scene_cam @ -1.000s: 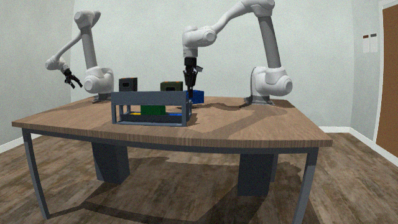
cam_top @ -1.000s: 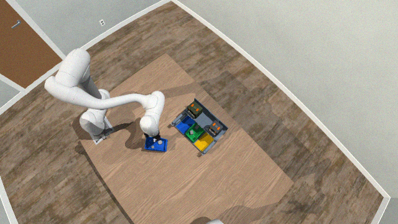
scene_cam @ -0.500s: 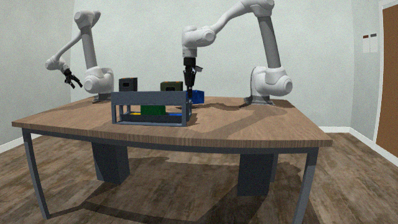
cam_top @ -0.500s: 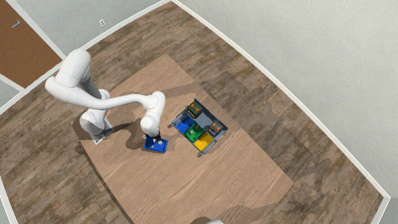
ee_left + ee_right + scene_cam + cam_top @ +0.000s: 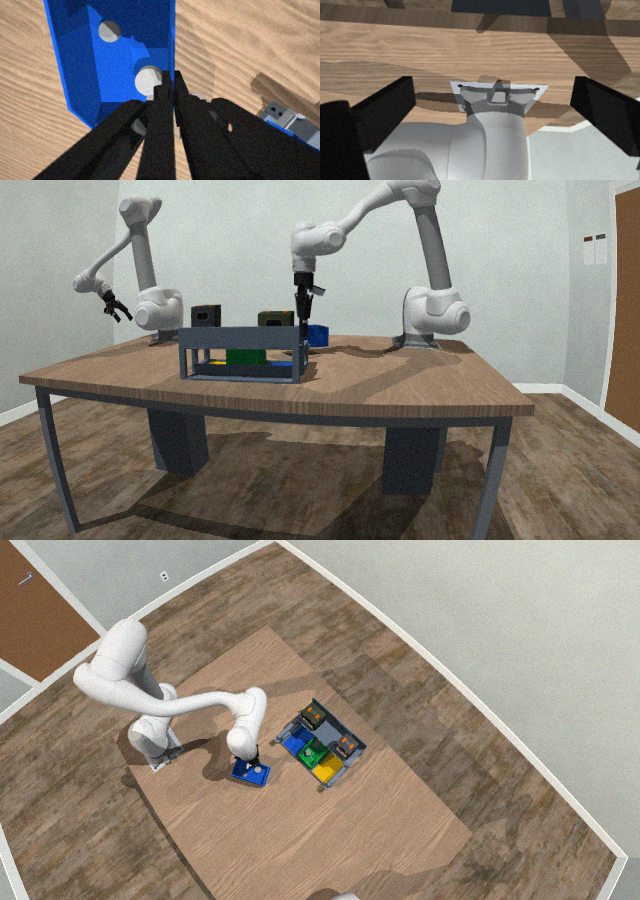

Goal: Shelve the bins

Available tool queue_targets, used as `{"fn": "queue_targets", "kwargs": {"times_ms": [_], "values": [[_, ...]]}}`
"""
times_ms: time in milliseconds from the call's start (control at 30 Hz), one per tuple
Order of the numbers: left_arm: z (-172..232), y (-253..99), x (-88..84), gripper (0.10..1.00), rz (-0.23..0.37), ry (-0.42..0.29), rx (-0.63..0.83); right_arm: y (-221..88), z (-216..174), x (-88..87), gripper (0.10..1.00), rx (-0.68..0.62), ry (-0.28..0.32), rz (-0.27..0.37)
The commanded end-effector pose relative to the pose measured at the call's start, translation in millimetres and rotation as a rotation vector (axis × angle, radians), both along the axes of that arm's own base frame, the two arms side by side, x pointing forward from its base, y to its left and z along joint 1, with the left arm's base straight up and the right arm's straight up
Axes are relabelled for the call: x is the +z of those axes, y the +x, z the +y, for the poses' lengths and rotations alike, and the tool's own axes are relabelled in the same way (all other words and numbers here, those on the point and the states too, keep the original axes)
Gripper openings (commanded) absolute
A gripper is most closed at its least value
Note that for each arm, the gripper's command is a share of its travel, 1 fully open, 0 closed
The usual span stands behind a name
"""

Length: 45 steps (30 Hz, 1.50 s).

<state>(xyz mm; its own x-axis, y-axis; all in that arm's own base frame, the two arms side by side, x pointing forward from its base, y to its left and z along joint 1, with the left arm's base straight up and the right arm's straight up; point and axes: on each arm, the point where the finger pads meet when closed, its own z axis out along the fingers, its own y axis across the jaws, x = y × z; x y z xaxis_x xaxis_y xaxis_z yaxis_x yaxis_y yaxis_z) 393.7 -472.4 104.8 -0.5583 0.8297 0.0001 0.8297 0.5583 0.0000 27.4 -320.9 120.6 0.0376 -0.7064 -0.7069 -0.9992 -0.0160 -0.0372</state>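
A wide wooden table [image 5: 300,850] [image 5: 380,390] stands before me, with two white jointed robot arms mounted by its far edge. Close to the edge facing me is a low slate-grey metal shelf [image 5: 364,745] [image 5: 240,337]. Its open front faces the arms, and on its top board sit a dark olive box [image 5: 313,716] [image 5: 276,318] and a dark grey box [image 5: 345,745] [image 5: 205,316], both with orange marks. In the shelf's middle spot is a green plastic bin [image 5: 314,752] [image 5: 245,356] with parts inside, between a bare blue mark [image 5: 298,740] and a bare yellow mark [image 5: 327,769]. The left arm's black gripper [image 5: 256,763] [image 5: 304,336] [image 5: 173,76] points down, its fingers pinched narrow on one side wall of a blue plastic bin [image 5: 251,772] [image 5: 319,336] [image 5: 116,76]. That bin is between the shelf and the far edge, outside the shelf; pale round parts lie in it. I cannot tell whether its underside touches the table. The right arm's black gripper [image 5: 125,319] [image 5: 493,90] hangs well apart from the shelf, fingers spread wide and holding nothing.
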Motion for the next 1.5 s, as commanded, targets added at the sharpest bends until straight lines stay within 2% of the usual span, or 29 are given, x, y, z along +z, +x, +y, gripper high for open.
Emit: {"fn": "queue_targets", "kwargs": {"times_ms": [0, 1467], "values": [[-1.1, 0.6, 0.7, 0.099, -0.001, -0.001, -0.018, 0.1, -0.3, 0.4, 1.000, 0.000, -0.001, 0.000], [-15.0, 4.7, 0.3, 0.099, -0.001, -0.001, -0.347, 0.1, -0.3, 0.4, 1.000, 0.000, -0.001, 0.000]]}}
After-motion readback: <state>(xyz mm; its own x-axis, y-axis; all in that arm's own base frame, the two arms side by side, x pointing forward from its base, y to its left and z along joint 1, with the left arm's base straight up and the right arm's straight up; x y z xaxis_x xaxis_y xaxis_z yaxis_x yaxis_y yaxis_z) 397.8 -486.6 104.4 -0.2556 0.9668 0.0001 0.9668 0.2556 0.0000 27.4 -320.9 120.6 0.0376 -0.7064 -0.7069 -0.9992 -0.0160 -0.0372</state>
